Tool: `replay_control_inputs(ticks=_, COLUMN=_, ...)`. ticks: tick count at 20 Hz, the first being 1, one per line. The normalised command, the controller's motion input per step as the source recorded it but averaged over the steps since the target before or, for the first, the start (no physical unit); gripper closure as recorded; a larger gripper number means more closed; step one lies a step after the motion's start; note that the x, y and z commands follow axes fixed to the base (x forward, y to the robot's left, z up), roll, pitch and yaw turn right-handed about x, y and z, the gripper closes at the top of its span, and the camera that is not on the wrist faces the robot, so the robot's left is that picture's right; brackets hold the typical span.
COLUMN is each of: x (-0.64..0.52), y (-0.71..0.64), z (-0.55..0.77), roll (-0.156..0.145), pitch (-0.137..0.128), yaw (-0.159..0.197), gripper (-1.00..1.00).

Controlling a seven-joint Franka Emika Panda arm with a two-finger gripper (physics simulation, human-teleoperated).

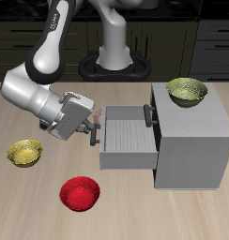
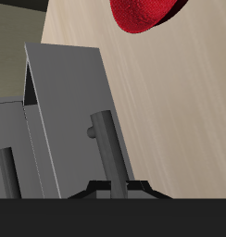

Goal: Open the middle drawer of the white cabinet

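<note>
The white cabinet (image 1: 196, 141) stands on the table with dark bar handles on the face turned toward my arm. Its middle drawer (image 1: 130, 141) is pulled far out of that face, and its inside shows as bare. My gripper (image 1: 94, 137) is at the drawer's front and shut on its dark bar handle. In the wrist view the drawer front (image 2: 73, 111) tilts across the frame, and the handle (image 2: 106, 148) runs down into my gripper (image 2: 113, 187). The top drawer's handle (image 1: 149, 113) stays flush against the cabinet. The fingertips themselves are mostly hidden.
A green bowl (image 1: 187, 91) sits on the cabinet's flat top. A yellow bowl (image 1: 25, 152) lies beside my arm. A red bowl (image 1: 80, 193) lies near the table's front edge, below the open drawer, and also shows in the wrist view (image 2: 147, 9). Dark kitchen cupboards line the back.
</note>
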Motion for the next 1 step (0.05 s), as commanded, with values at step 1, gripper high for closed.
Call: replay_control_inputs(ticks=1, x=-0.34, y=-0.25, z=0.18, roll=-0.107, pitch=0.008, yaw=0.014, gripper=1.0)
